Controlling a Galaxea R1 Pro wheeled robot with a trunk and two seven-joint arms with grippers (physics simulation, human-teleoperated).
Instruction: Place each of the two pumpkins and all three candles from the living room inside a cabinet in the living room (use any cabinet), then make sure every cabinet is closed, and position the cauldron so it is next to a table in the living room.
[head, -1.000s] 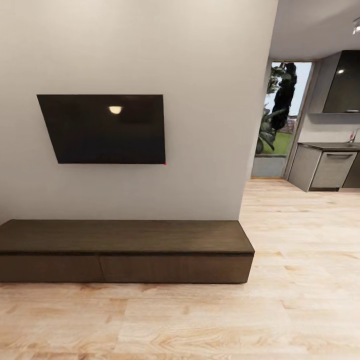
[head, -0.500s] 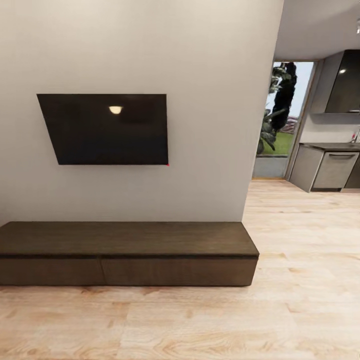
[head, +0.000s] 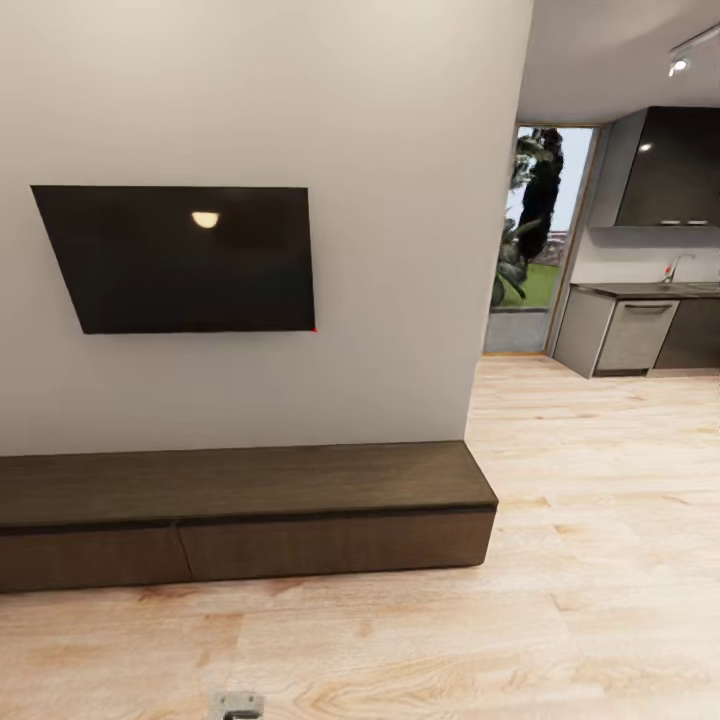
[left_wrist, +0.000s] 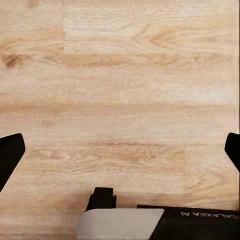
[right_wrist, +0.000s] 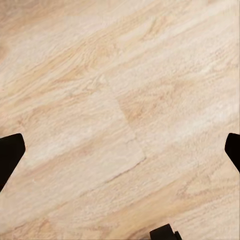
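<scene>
The long, low dark brown cabinet (head: 240, 485) stands against the white wall, and both flat drawer fronts (head: 330, 545) are closed with nothing on top. The pumpkins, candles and cauldron are out of view. My left gripper (left_wrist: 120, 150) hangs open over bare wood floor, with its black fingertips (left_wrist: 10, 152) at the picture's edges and nothing between them. My right gripper (right_wrist: 120, 150) is likewise open over the floor and holds nothing. Part of my own base (left_wrist: 150, 222) shows under the left gripper.
A black TV (head: 180, 258) hangs on the wall above the cabinet. Right of the wall's corner, light wood floor (head: 600, 480) runs to a kitchen with grey cabinets (head: 625, 335) and a glass door with plants (head: 525, 240).
The whole picture has shifted left and slightly down, so the camera moved and not the furniture. A small grey part of me has come in at the bottom edge.
</scene>
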